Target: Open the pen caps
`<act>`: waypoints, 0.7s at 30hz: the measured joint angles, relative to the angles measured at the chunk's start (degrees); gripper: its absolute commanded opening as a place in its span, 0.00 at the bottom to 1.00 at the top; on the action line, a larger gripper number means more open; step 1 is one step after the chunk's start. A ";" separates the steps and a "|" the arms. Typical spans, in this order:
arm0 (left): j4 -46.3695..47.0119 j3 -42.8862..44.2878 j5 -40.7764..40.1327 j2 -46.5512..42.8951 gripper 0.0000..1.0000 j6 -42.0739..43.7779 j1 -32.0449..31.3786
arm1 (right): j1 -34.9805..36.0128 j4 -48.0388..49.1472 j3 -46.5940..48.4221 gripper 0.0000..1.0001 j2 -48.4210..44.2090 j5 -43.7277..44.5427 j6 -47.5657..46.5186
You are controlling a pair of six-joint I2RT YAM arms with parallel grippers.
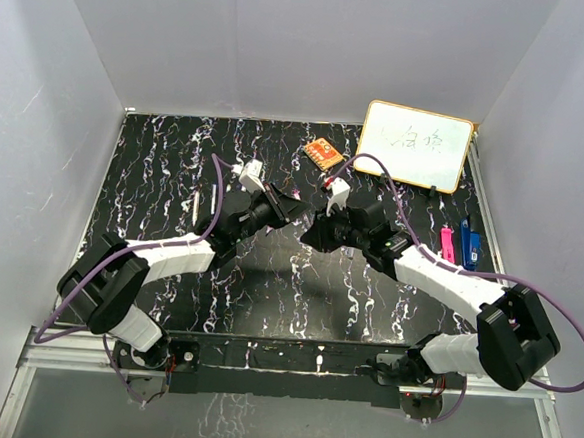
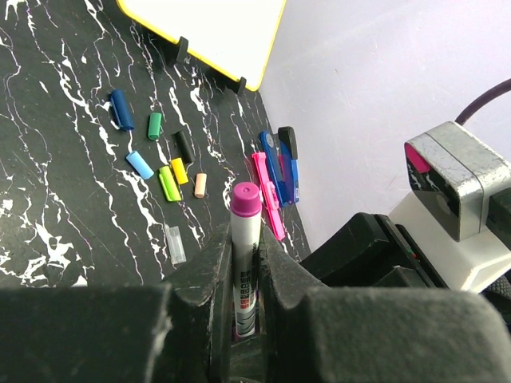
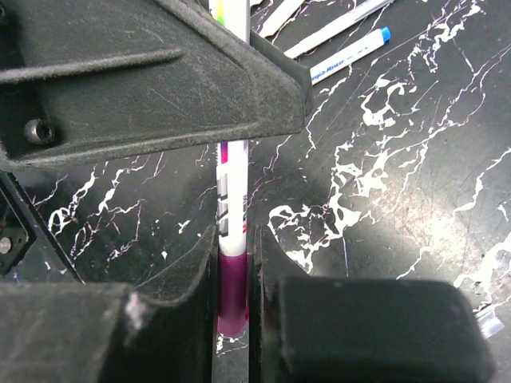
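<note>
over black marbled table, mid-frame from above: clamped on pen barrel with left gripper, pinched shut on its purple cap with right gripper, lined up along pen's length, so likely calls for pulling straight apart.

At the tabletop's far right corner stands a whiteboard, with a notebook to its left, staplers before it by the right edge, and loose pen caps near both. Above the middle, a marker sits in the left gripper's jaws, its cap in the right gripper's.
</note>
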 measured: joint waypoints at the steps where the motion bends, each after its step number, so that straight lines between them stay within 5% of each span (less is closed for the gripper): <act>1: 0.00 0.00 -0.04 0.00 0.00 0.07 -0.02 | -0.02 0.00 0.00 0.00 0.00 -0.11 0.09; 21: -13.40 3.30 -5.73 -10.29 0.00 9.97 3.19 | 1.38 7.61 3.10 0.00 2.64 -1.33 -0.28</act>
